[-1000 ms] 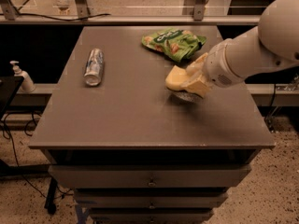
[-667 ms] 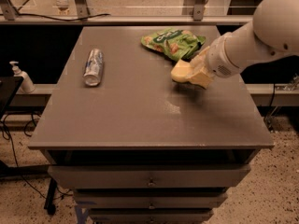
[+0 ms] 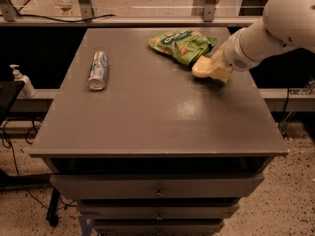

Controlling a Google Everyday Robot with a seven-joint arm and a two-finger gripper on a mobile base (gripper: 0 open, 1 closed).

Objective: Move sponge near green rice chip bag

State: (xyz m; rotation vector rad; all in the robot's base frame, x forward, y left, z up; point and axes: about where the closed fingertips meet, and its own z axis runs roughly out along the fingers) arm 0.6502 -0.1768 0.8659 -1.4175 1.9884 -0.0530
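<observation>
Far on the left, off the table, a small white pump bottle (image 3: 20, 82) is seen standing upright on a low ledge. Next, a dark grey table (image 3: 147, 127) is seen in the middle, with drawers (image 3: 157, 186) set under its top. On the left part of the table top a silver-blue can (image 3: 97, 71) is laid on its side, with one end turned to the back and one to the front. It is kept well apart from everything else. Further right, near the back edge, the green rice chip bag (image 3: 179, 44) is laid flat and crinkled, with white letters on it. Just beside the bag, at its front right corner, the sponge (image 3: 202, 68) is found. It is mostly hidden by the gripper. Whether it touches the bag cannot be told. The sponge is held low at the table top with a dark shadow under it, and whether it rests on the top cannot be told either. It is gripped by the gripper (image 3: 215, 72), whose pale yellow fingers are closed over it from above. The gripper is carried by a thick white arm (image 3: 275, 28), which is stretched in from the upper right, over the right edge of the table.
</observation>
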